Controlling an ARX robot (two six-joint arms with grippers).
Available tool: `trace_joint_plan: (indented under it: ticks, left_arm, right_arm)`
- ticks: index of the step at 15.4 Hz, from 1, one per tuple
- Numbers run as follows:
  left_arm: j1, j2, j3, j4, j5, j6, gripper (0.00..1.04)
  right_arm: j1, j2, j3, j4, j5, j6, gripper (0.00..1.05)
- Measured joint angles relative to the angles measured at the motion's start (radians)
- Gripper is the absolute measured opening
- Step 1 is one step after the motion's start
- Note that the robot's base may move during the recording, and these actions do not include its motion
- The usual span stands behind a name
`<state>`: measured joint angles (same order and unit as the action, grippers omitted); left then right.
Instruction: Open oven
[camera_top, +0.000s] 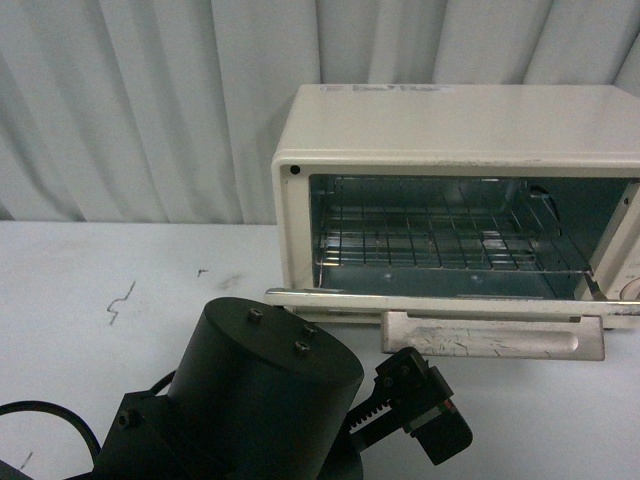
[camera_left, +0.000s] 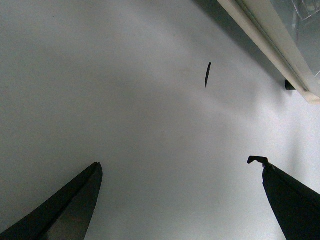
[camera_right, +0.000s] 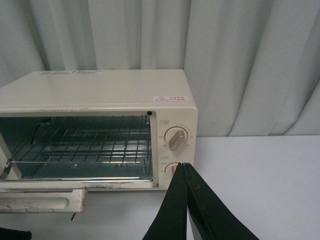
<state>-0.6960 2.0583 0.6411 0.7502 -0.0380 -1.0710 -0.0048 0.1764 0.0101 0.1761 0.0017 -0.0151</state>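
Toaster oven (camera_top: 460, 130) stands on the white table (camera_top: 120, 260), right of centre in my front view and in front of the curtain (camera_top: 150, 100). Its door (camera_top: 440, 300) is folded down about level, the beige bar handle (camera_top: 492, 334) points toward me, and the wire rack (camera_top: 430, 240) is exposed. I read the left gripper (camera_left: 179, 165) as released, fingers spread wide over bare table near the door's edge. The right gripper (camera_right: 184, 167) is clenched on nothing, facing the oven's knob (camera_right: 175, 138) side.
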Motion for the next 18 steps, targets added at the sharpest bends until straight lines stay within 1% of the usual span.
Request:
trace_joint_plan:
  ticks: [1, 2, 3, 7, 8, 9, 10, 14, 16, 17, 18]
  left_arm:
    - [0.0, 0.0, 0.0, 0.0, 0.0, 0.0, 0.98]
    - [0.0, 0.0, 0.0, 0.0, 0.0, 0.0, 0.98]
    - [0.0, 0.0, 0.0, 0.0, 0.003, 0.0, 0.98]
    - [0.0, 0.0, 0.0, 0.0, 0.0, -0.001, 0.98]
    - [0.0, 0.0, 0.0, 0.0, 0.0, -0.001, 0.98]
    - [0.0, 0.0, 0.0, 0.0, 0.0, -0.001, 0.98]
    - [0.0, 0.0, 0.0, 0.0, 0.0, -0.001, 0.98]
    - [0.0, 0.0, 0.0, 0.0, 0.0, -0.001, 0.98]
    - [0.0, 0.0, 0.0, 0.0, 0.0, -0.001, 0.98]
    - [0.0, 0.0, 0.0, 0.0, 0.0, -0.001, 0.98]
    - [0.0, 0.0, 0.0, 0.0, 0.0, -0.001, 0.98]
  right_arm:
    - [0.0, -0.031, 0.001, -0.043, 0.0, 0.0, 0.02]
    - [0.0, -0.111, 0.0, -0.164, -0.003, 0.0, 0.02]
    - [0.0, -0.174, 0.001, -0.164, -0.002, 0.0, 0.02]
    - [0.0, -0.174, 0.0, -0.181, -0.002, 0.0, 0.02]
    - [0.0, -0.174, 0.0, -0.18, -0.002, 0.0, 0.06]
    - [0.0, -0.174, 0.0, -0.18, -0.002, 0.0, 0.2]
    - [0.0, -0.174, 0.0, -0.18, -0.002, 0.0, 0.4]
    - [0.0, -0.174, 0.0, -0.18, -0.002, 0.0, 0.81]
    - [0.0, -0.174, 0.0, -0.18, -0.002, 0.001, 1.0]
    - [0.0, -0.174, 0.0, -0.18, -0.002, 0.0, 0.97]
    - [0.0, -0.174, 0.0, -0.18, -0.002, 0.001, 0.98]
